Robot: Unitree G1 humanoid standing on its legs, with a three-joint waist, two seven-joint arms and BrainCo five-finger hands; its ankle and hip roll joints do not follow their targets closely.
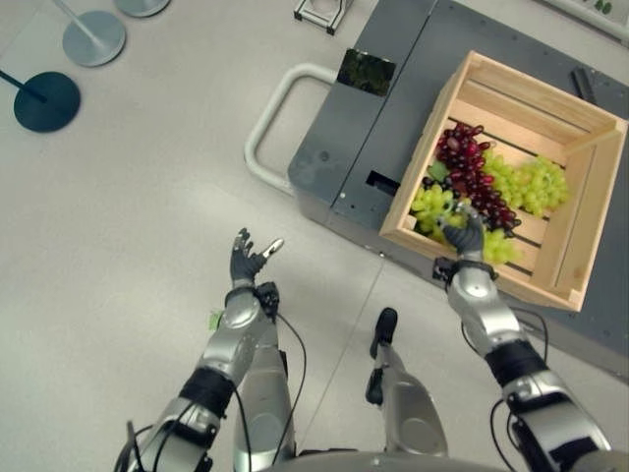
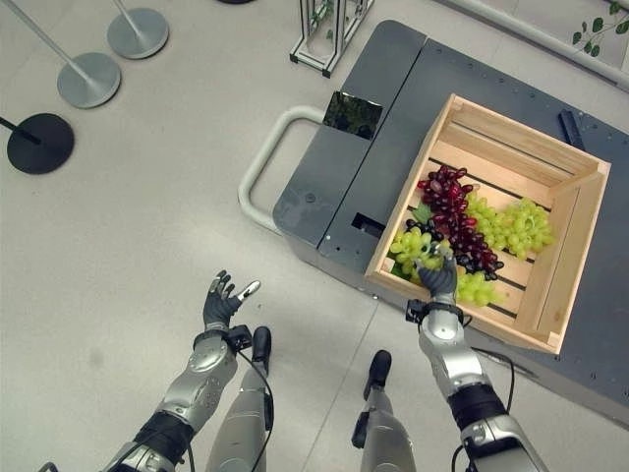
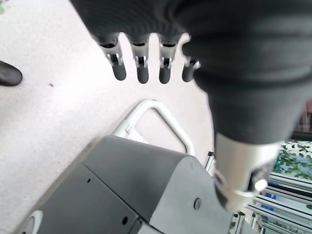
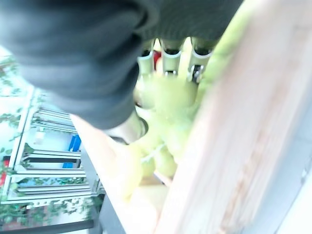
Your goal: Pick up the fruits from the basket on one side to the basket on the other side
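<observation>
A wooden crate (image 1: 432,138) stands on a grey cart (image 1: 344,147) and serves as the basket. In it lie a dark red grape bunch (image 1: 470,162) and green grape bunches (image 1: 536,182). My right hand (image 1: 464,236) reaches over the crate's near wall (image 4: 243,122) onto the nearest green grape bunch (image 1: 432,205). Its fingers (image 4: 168,53) and thumb are curled round those green grapes (image 4: 168,97). My left hand (image 1: 246,264) hovers over the bare floor left of the cart, fingers (image 3: 142,73) straight and spread, holding nothing.
The cart has a white tubular handle (image 1: 270,108) on its left end and a small dark bar (image 1: 583,84) behind the crate. Round stand bases (image 1: 93,37) and a dark disc base (image 1: 46,100) sit on the floor at the far left. A metal frame (image 1: 322,12) stands behind the cart.
</observation>
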